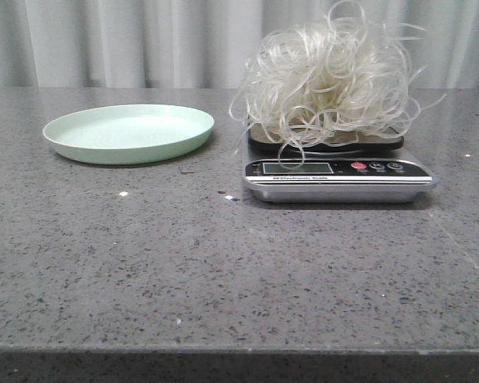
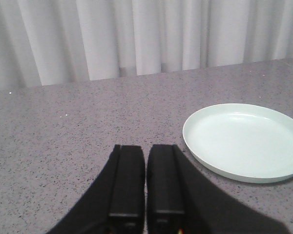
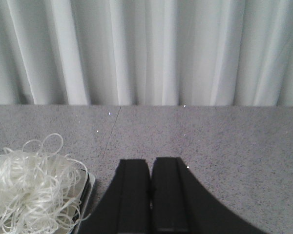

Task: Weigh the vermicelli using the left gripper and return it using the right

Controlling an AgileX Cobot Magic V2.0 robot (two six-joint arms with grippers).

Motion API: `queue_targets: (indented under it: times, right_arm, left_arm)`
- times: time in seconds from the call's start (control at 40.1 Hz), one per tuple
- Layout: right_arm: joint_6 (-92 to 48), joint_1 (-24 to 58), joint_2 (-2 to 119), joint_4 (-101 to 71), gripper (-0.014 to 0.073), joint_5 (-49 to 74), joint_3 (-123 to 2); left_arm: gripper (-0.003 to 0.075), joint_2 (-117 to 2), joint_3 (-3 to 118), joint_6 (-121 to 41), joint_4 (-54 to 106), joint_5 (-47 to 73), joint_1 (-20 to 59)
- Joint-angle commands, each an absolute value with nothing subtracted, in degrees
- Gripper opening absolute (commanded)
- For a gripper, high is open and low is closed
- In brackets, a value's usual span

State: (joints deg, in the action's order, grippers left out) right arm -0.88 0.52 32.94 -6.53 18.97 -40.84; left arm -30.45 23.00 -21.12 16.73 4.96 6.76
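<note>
The vermicelli (image 1: pixel 329 84), a fluffy tangle of whitish strands, lies on the platform of a silver kitchen scale (image 1: pixel 339 176) at the centre right of the table. It also shows in the right wrist view (image 3: pixel 27 192), beside my right gripper (image 3: pixel 151 163), which is shut and empty. The pale green plate (image 1: pixel 129 132) sits empty at the left. In the left wrist view the plate (image 2: pixel 244 141) lies beside my left gripper (image 2: pixel 145 148), which is shut and empty. Neither gripper shows in the front view.
The grey speckled table (image 1: pixel 223 263) runs to a front edge near the camera. A white curtain (image 1: pixel 144 40) hangs behind the table. The scale has a small display and a red button (image 1: pixel 358 166) on its front.
</note>
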Motion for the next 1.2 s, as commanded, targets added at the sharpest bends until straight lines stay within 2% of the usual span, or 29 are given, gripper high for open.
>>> queue_targets:
  times: [0.0, 0.125, 0.175, 0.324, 0.474, 0.624, 0.748, 0.923, 1.172]
  right_arm:
    - [-1.01, 0.51, 39.44, -6.90, 0.0153, 18.19, -47.80]
    - [-1.01, 2.33, 46.47, -6.90, 0.0173, 20.34, -53.46]
    - [-1.04, 4.09, 48.99, -6.90, 0.0220, 20.92, -55.47]
    - [-1.34, 9.72, 56.27, -6.90, 0.0458, 22.91, -61.19]
    - [-1.36, 11.82, 63.28, -7.78, 0.0570, 28.37, -66.38]
    - [-1.67, 11.82, 70.43, -15.12, 0.0604, 34.46, -70.37]
    - [-7.22, 11.82, 75.51, -23.31, 0.0603, 38.40, -73.09]
    - [-13.66, 11.82, 80.34, -34.11, 0.0603, 38.83, -74.46]
    - [-16.91, 11.82, 84.97, -39.53, 0.0603, 40.46, -75.34]
  left_arm:
    - [0.0137, -30.52, 24.51, -20.59, 17.49, 0.00, 6.70]
    - [0.0137, -30.52, 24.51, -20.59, 17.49, 0.00, 6.70]
    - [0.0137, -30.52, 24.51, -20.59, 17.49, 0.00, 6.70]
    - [0.0137, -30.52, 24.51, -20.59, 17.49, 0.00, 6.70]
    - [0.0137, -30.52, 24.51, -20.59, 17.49, 0.00, 6.70]
    - [0.0137, -30.52, 24.51, -20.59, 17.49, 0.00, 6.70]
    - [0.0137, -30.52, 24.51, -20.59, 17.49, 0.00, 6.70]
    - [0.0137, -30.52, 24.51, -20.59, 17.49, 0.00, 6.70]
    - [0.0137, -30.52, 24.51, -20.59, 17.58, 0.54, 6.70]
